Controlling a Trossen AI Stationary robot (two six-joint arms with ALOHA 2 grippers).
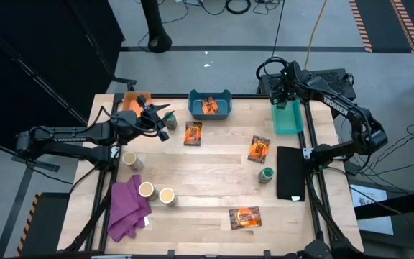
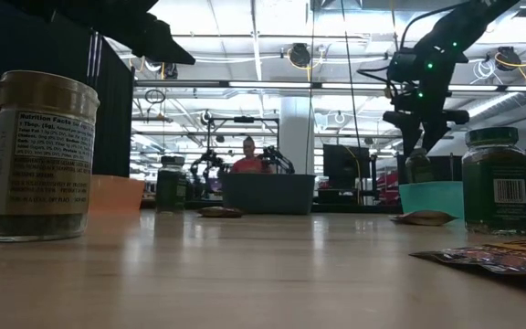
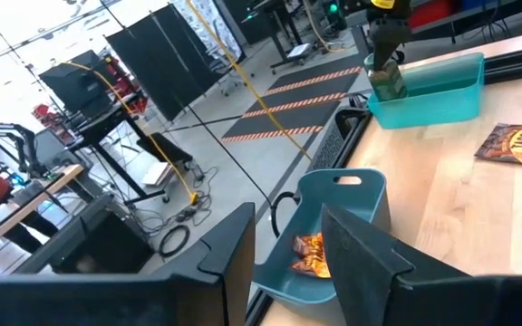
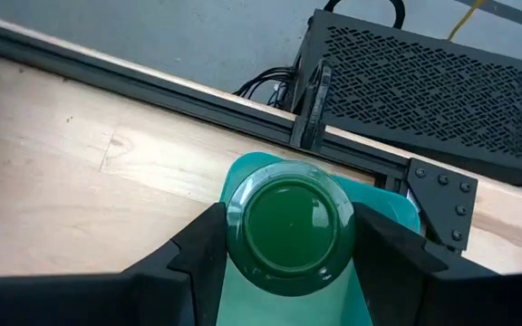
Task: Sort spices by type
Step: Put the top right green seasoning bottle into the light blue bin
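Observation:
My right gripper hangs over the teal bin at the far right, shut on a dark-green spice jar. In the low view the jar sits just above the bin's rim. My left gripper is raised at the far left beside the orange bin. It is open and pointing about level, with nothing between its fingers. On the table are orange packets, two green jars and three tan jars. My right gripper pinches the green jar between its two fingers, one on each side of the jar's round wall. The fingers slant steeply down from above. One round end of the jar faces the wrist camera. The jar hangs clear over the teal bin, tilted.
The blue bin at the far middle holds orange packets. A purple cloth lies near left, and a black pad lies by the right edge. In the low view another green jar stands between the orange and blue bins.

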